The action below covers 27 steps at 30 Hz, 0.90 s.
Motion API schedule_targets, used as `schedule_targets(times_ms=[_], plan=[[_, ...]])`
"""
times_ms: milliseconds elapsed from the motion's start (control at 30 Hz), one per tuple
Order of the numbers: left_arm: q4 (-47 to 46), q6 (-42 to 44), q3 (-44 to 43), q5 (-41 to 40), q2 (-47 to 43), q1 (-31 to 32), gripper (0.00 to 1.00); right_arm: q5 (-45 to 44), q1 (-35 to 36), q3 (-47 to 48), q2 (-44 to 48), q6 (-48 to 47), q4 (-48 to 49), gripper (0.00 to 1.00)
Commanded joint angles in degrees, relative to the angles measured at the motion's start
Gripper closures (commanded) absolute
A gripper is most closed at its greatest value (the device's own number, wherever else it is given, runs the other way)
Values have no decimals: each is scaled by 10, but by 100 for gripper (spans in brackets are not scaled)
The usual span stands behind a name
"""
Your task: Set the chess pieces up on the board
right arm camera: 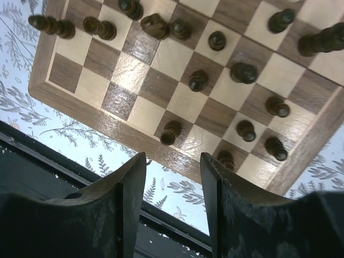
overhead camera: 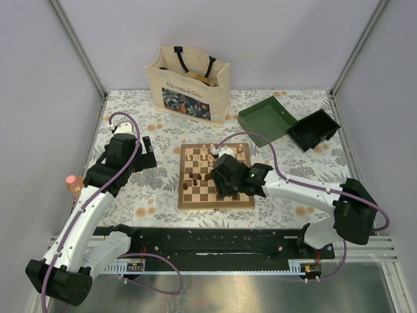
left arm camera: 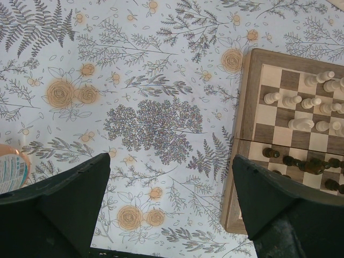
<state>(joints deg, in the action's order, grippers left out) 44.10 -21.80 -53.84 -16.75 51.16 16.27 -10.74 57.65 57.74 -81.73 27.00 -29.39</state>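
The chessboard [overhead camera: 234,199] lies in the middle of the floral cloth. Pale pieces [overhead camera: 207,154] stand crowded on its far rows and dark pieces [overhead camera: 195,179] are scattered over the middle. My right gripper [overhead camera: 217,184] hovers over the board's near half. In the right wrist view it [right arm camera: 173,158] is open and empty above the board's near border [right arm camera: 134,115], with dark pieces [right arm camera: 171,132] just ahead. My left gripper [overhead camera: 148,156] is left of the board, wide open and empty [left arm camera: 171,161] over the cloth. That view shows the board's edge [left arm camera: 247,107], pale pieces [left arm camera: 301,102] and dark pieces [left arm camera: 301,164].
A cream tote bag [overhead camera: 189,83] stands at the back. A green box [overhead camera: 267,119] and a black tray [overhead camera: 314,128] lie back right. An orange bottle [overhead camera: 73,184] lies at the left edge, also in the left wrist view [left arm camera: 11,169]. A black rail [overhead camera: 208,244] runs along the near edge.
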Motion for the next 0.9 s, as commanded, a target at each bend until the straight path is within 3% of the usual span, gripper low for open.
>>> schedule_targets(times_ms=[0,300,867], plan=[[-9,8,2,-8,-5,-2,1,17,22,33,-39,-5,10,46],[-9,8,2,-8,-6,-3,1,-6,25,55,-86,14,-7,47],[-9,8,3,-7,-4,-2,1,-26,25,84,-127,13,-42,57]])
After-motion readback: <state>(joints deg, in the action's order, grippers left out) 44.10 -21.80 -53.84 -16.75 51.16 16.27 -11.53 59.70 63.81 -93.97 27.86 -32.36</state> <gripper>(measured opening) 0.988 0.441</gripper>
